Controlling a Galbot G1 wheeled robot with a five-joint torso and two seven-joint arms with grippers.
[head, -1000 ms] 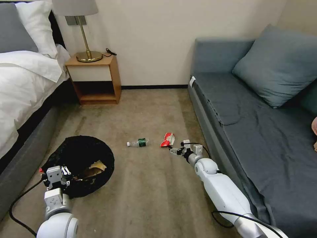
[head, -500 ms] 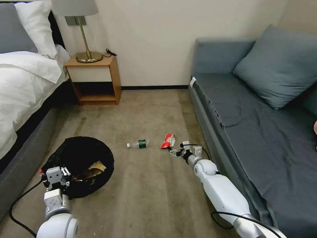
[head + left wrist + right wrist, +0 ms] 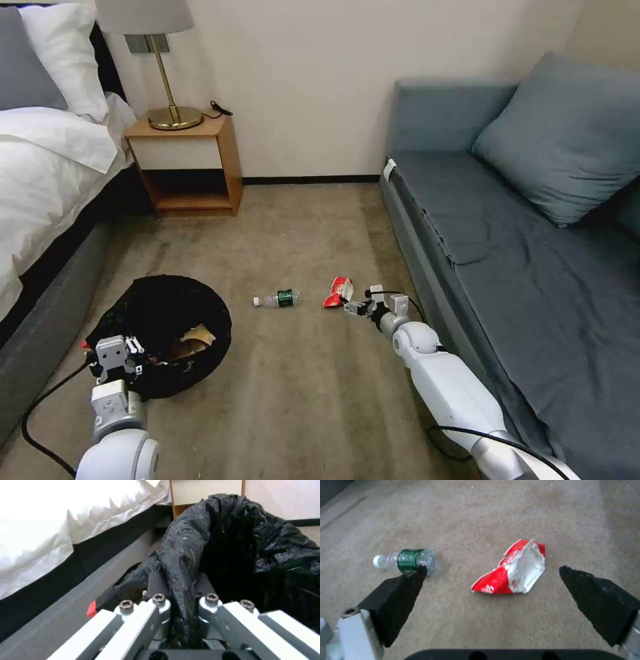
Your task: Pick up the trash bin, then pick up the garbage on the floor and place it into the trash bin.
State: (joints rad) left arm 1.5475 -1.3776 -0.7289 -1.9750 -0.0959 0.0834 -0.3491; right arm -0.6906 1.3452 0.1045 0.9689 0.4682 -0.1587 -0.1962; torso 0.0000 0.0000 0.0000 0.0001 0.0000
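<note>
The trash bin (image 3: 163, 330), lined with a crinkly black bag, is held up off the beige carpet floor (image 3: 300, 393) at the left. My left gripper (image 3: 123, 350) is shut on its near rim; in the left wrist view the fingers (image 3: 156, 600) pinch a fold of the bag (image 3: 186, 555). Crumpled brown and gold litter (image 3: 193, 340) lies inside the bin. A red snack wrapper (image 3: 338, 291) (image 3: 513, 571) lies on the carpet just ahead of my open right gripper (image 3: 351, 307) (image 3: 491, 570), without touching it. The clear bottle (image 3: 277, 299) (image 3: 408, 560) with a green label lies to the wrapper's left.
A bed (image 3: 40, 173) runs along the left, close behind the bin. A wooden nightstand (image 3: 187, 160) with a lamp stands at the far wall. The grey sofa (image 3: 507, 233) borders the right arm's side. Open carpet lies between bin and bottle.
The whole view has shifted slightly, so the camera moved. My right gripper is a little nearer the red wrapper. The left gripper still holds the bin's rim.
</note>
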